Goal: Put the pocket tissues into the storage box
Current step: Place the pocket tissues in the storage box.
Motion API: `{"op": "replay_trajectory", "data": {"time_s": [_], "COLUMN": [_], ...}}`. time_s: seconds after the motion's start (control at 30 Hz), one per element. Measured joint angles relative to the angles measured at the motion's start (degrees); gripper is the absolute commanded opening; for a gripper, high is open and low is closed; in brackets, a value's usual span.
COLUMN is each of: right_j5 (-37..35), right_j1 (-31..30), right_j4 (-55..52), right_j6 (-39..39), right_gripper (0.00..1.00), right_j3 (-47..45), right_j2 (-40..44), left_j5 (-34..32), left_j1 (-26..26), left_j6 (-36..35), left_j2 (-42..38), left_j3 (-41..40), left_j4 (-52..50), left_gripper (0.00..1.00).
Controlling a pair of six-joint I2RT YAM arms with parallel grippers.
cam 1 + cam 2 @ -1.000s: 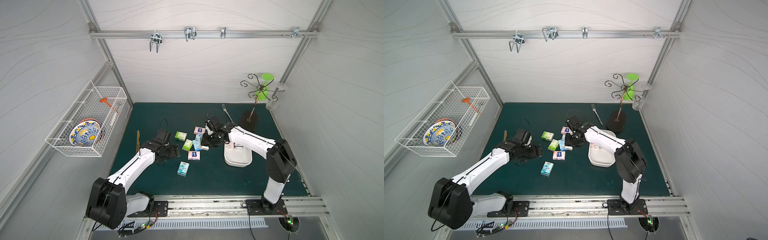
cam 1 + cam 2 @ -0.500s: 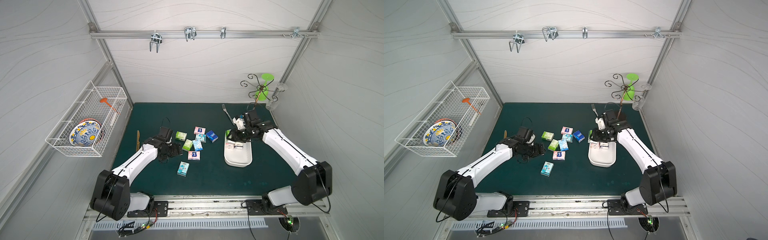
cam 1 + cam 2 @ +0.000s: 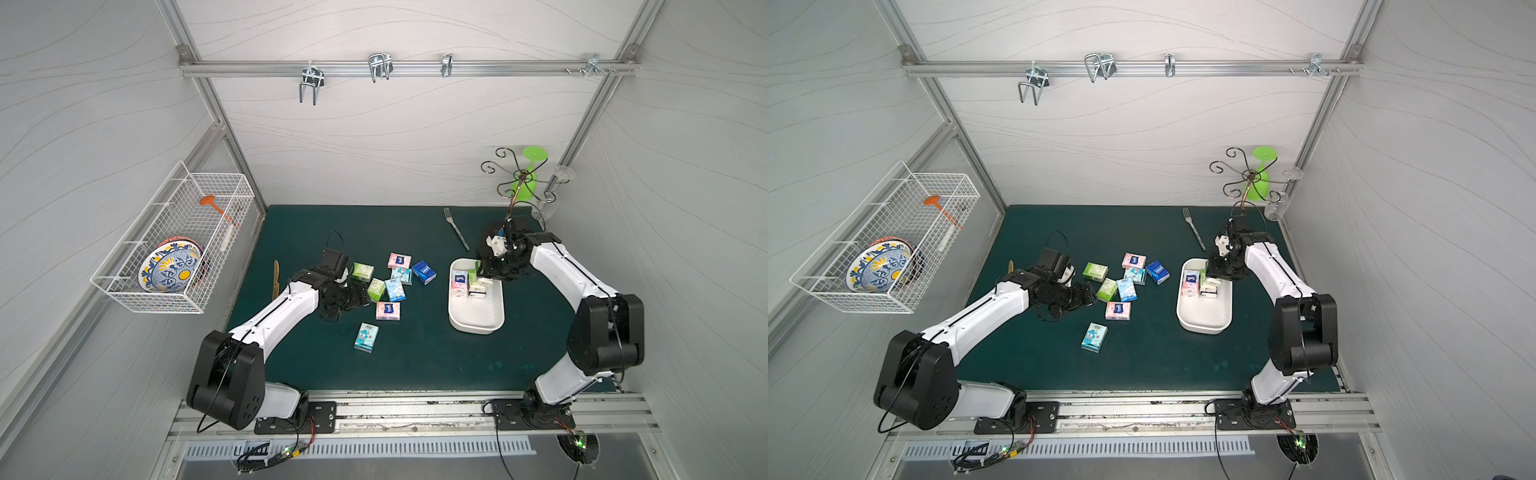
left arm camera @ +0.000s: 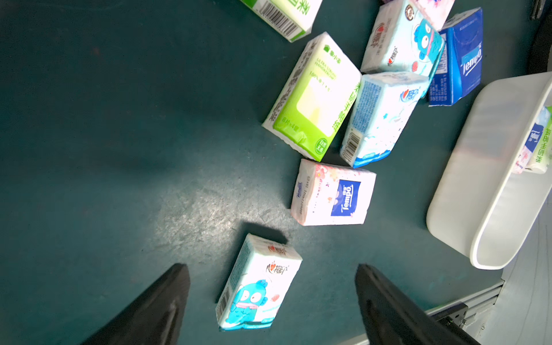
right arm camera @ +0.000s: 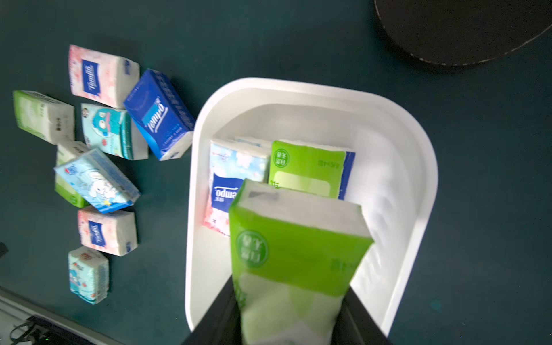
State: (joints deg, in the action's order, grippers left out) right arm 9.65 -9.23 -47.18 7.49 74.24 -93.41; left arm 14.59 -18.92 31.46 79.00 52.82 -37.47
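Pinched glossy green rectangular packet point(image 5: 298, 251) in right tool point(image 5: 286, 310), narrow grip, over smooth white round-cornered storage box point(image 5: 313, 86) with several packets lying inside. Held left tool point(image 4: 270, 268) spread wide, empty, over matte dark-green surface point(image 3: 415, 357). Counted eight loose plastic-wrapped pocket tissues point(image 3: 395, 289) clustered there, just beside left tool, apart from box.
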Motion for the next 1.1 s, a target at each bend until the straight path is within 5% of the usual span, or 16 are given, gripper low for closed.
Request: {"op": "replay_trajectory", "data": {"time_s": [0.6,0.8,1.1], "right_j5": [-6.43,-7.10,-10.05], "right_j1": [0.11,0.11,-0.35], "right_j4": [-1.42,-1.57,-3.39], "right_j6": [-1.40,-1.53,-1.27], "right_gripper": [0.48,0.71,0.82], "right_j3": [0.07,0.81,3.65], "right_j2": [-4.68,-5.55,-4.92], "left_j5": [-0.07,-0.42,-0.46], "left_j1": [0.00,0.00,0.00], "left_j6": [-0.61,-0.98,-1.05], "left_j2": [-0.98,-1.49,-1.53], "left_j3": [0.09,0.09,0.09], "left_j4": [-1.27,-1.64,-1.68], "left_gripper": [0.92,0.92,0.92]}}
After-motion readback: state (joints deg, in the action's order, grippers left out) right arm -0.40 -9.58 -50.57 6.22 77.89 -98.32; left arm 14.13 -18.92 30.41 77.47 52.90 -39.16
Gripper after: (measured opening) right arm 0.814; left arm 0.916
